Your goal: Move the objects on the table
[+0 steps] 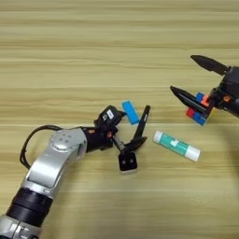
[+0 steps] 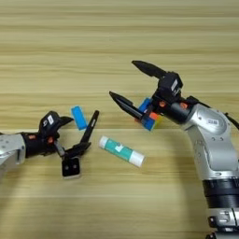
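Wooden worktop (image 1: 116, 46) fills the frame. Lower left, the left pincer (image 1: 122, 130) stands apart near the blue block (image 1: 130, 112), with the die (image 1: 127, 162) and pen (image 1: 142, 125) beside. Centre: glue stick (image 1: 176, 145). Right, the right pincer (image 2: 122, 79) gapes, cube (image 2: 149, 116) beside its lower finger.

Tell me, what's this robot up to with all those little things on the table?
It is working with both arms over a wooden table. The left gripper reaches among a black pen, a flat blue block and a small black-and-white cube. The right gripper is spread wide, with a multicoloured puzzle cube beside its lower finger, not clamped. A white-and-green glue stick lies untouched between the arms.
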Motion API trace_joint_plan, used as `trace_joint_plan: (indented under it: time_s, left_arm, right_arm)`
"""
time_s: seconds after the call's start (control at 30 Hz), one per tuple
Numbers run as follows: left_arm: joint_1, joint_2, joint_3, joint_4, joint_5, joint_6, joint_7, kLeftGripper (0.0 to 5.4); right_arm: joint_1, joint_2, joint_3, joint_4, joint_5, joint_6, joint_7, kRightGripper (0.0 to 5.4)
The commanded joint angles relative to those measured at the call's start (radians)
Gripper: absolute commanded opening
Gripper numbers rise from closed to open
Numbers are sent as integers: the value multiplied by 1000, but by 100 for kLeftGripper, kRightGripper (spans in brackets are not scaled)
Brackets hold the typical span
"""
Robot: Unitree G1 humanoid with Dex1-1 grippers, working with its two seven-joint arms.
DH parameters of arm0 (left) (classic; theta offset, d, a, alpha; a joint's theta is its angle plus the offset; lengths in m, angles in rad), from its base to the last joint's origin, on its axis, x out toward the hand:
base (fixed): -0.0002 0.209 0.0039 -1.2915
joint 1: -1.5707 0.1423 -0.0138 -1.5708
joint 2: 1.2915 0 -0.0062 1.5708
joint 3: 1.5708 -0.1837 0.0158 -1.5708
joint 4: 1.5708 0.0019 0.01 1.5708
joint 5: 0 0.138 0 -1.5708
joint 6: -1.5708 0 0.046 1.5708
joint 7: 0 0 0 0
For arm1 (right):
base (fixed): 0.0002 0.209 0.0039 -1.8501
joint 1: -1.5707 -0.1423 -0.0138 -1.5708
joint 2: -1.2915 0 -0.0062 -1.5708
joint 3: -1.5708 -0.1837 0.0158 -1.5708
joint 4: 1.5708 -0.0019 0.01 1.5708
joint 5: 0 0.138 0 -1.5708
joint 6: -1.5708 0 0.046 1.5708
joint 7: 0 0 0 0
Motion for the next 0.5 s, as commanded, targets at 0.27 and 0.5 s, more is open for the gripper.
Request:
trace_joint_plan:
  time_s: [0.27,0.5]
  left_arm:
    - [-60,37,-51,48,21,84,-49,540]
    - [-102,44,-97,85,81,31,-42,540]
  right_arm:
    - [-11,4,9,-31,-8,1,-18,535]
    - [-5,11,14,-58,-6,7,-29,535]
